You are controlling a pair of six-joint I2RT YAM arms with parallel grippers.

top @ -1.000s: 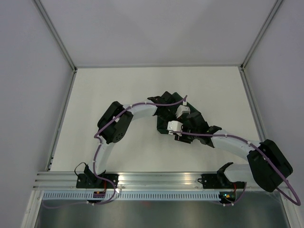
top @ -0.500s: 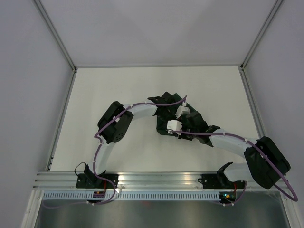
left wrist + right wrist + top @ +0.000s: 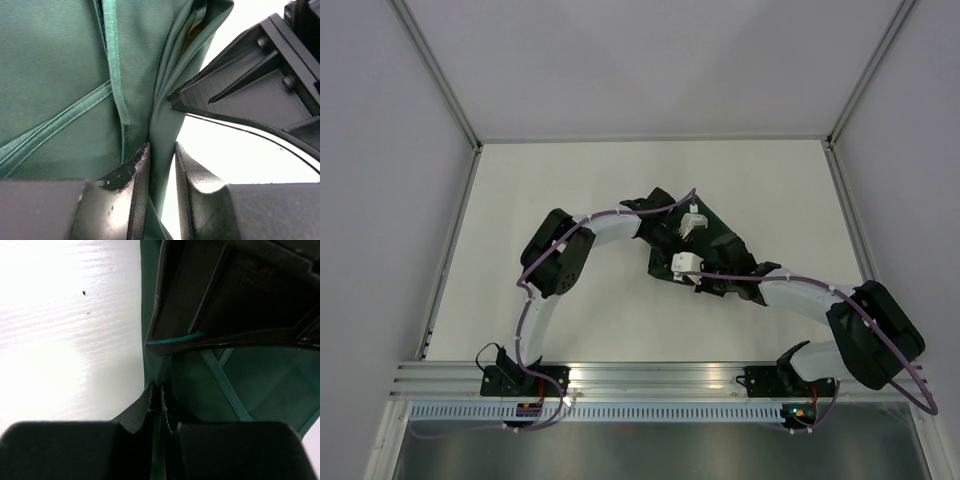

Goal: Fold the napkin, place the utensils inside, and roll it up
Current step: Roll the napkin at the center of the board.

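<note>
The dark green napkin lies bunched and folded at the middle of the table, under both grippers. My left gripper reaches it from the left. In the left wrist view a standing fold of the napkin runs between the fingers of the left gripper, with a thin bright gap beside the right finger. My right gripper comes from the right. In the right wrist view it is shut on the napkin's left edge. Something golden-brown, likely a utensil, shows inside the napkin's fold.
The white table is walled by grey panels and metal posts. A metal rail runs along the near edge by the arm bases. The two gripper bodies sit very close together over the cloth.
My left gripper has moved up and away from the right gripper. The napkin now spreads flatter toward the far right. The right arm has drawn in slightly to the left.
</note>
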